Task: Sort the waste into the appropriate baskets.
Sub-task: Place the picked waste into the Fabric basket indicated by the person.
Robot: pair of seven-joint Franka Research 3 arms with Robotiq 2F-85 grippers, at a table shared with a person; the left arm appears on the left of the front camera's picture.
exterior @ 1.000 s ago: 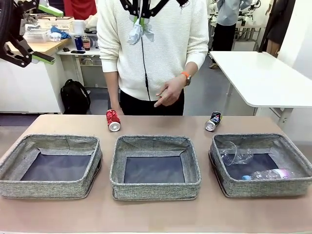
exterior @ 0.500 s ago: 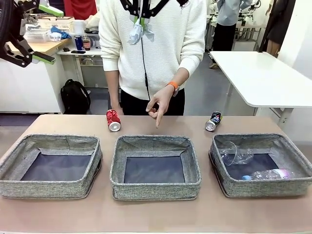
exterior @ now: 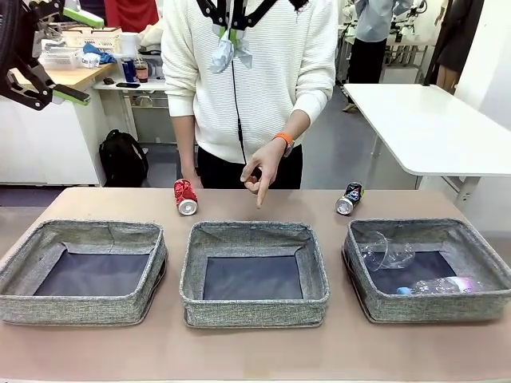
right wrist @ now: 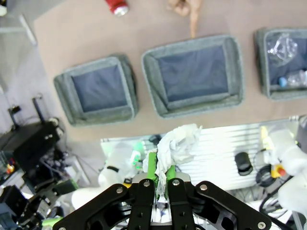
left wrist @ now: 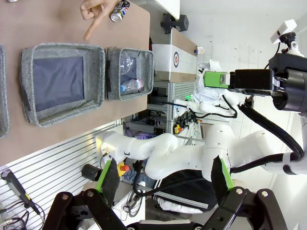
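High over the table, my right gripper (exterior: 226, 33) (right wrist: 160, 172) is shut on a crumpled white paper ball (exterior: 227, 54) (right wrist: 178, 143). My left gripper (exterior: 80, 56) (left wrist: 165, 177) hangs open and holds nothing, up at the far left. Three grey baskets stand in a row: left (exterior: 80, 307), middle (exterior: 254, 313) and right (exterior: 431, 309). A clear cup (exterior: 385, 251) and a blue-capped bottle (exterior: 435, 285) lie in the right basket. Behind the baskets lie a red can (exterior: 185, 197) and a dark can (exterior: 349, 198). The person's hand (exterior: 259, 171) points down at the middle basket.
The person stands at the table's far edge, behind the middle basket. A bare strip of table runs in front of the baskets. A white table (exterior: 431, 128) stands at the back right, and a cluttered bench (exterior: 72, 76) at the back left.
The person's hand has dropped from waist height and now points a finger down at the middle basket. Both arms and the waste have stayed still.
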